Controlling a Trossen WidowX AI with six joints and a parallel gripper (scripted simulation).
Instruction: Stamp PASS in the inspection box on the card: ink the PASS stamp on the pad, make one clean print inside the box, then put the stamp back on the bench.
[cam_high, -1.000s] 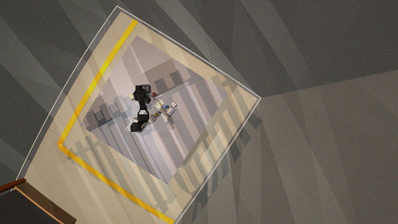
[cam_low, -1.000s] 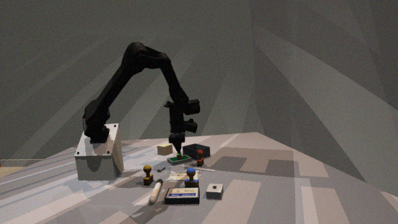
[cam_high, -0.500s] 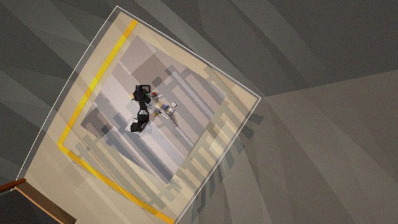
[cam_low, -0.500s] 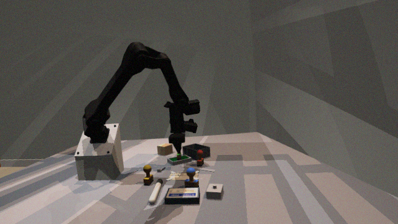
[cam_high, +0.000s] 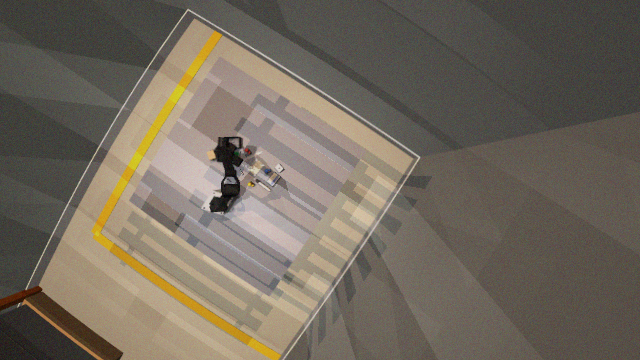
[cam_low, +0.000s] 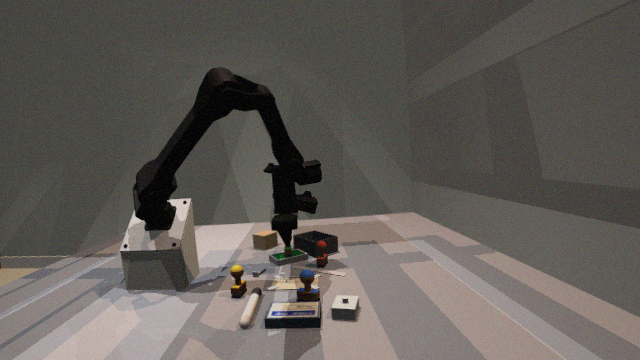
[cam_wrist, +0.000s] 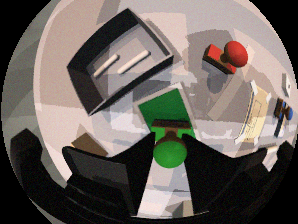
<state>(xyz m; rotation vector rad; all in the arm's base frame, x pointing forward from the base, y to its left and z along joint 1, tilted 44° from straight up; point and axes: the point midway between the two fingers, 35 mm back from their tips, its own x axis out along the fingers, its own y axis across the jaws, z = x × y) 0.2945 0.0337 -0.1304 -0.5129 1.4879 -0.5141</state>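
My gripper (cam_low: 287, 244) (cam_wrist: 168, 137) points down, shut on the green-knobbed stamp (cam_low: 288, 252) (cam_wrist: 170, 153). The stamp is upright over the near part of the green ink pad (cam_low: 300, 255) (cam_wrist: 161, 107), its base at or just above the green surface; contact cannot be told for certain. The cream card (cam_low: 286, 286) (cam_wrist: 252, 122) lies flat on the bench, at the right edge of the wrist view, with faint printed lines. A clear print on it cannot be made out. The fingers partly hide the pad's near edge.
A red-knobbed stamp (cam_low: 322, 255) (cam_wrist: 235, 54) stands near the pad. A black tray (cam_low: 316, 244) (cam_wrist: 79, 90) and a wooden block (cam_low: 265, 240) (cam_wrist: 90, 144) are behind. Blue stamp (cam_low: 307, 284), yellow stamp (cam_low: 238, 282), pale marker (cam_low: 250, 310), labelled box (cam_low: 293, 321) and white block (cam_low: 345, 308) stand around the card.
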